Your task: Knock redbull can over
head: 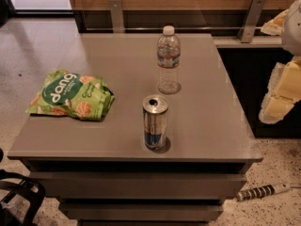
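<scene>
The redbull can (154,122) stands upright near the front edge of the grey table (211,126), its pull-tab top facing up. My gripper (278,101), white with pale yellow parts, hangs off the table's right side. It is level with the table's middle, well to the right of the can and apart from it.
A clear water bottle (168,60) with a white cap stands upright just behind the can. A green snack bag (70,95) lies at the table's left. A striped stick (262,191) lies on the floor at right. A black frame (19,197) is at bottom left.
</scene>
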Controlling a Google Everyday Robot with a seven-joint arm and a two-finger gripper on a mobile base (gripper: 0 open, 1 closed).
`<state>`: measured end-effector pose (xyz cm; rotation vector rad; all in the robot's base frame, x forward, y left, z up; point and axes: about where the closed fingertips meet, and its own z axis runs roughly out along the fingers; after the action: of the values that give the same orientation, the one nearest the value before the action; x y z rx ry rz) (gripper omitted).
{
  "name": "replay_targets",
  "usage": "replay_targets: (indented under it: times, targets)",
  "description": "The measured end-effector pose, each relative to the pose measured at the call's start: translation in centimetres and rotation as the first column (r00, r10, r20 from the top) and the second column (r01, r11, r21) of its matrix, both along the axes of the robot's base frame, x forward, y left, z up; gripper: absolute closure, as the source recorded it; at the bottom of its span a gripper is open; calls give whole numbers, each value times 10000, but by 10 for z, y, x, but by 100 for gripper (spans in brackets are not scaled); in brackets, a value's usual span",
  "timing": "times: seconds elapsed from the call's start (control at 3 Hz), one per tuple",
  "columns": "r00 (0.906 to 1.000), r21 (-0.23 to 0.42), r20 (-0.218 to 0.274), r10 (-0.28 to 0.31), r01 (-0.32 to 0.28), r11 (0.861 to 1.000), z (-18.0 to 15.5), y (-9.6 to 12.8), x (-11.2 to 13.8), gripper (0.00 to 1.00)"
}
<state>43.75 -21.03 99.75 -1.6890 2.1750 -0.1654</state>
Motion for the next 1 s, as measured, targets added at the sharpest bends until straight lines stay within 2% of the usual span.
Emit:
replay_targets:
  times: [0.33,0.67,1.0]
  targets:
    - [10000,3,2,2,-2,10000,0,0,0,0]
    - [9996,582,0,300,-299,9979,-3,3,-1,0]
    - [9943,1886,75,1064,-1059,9763,-26,8,-6,0]
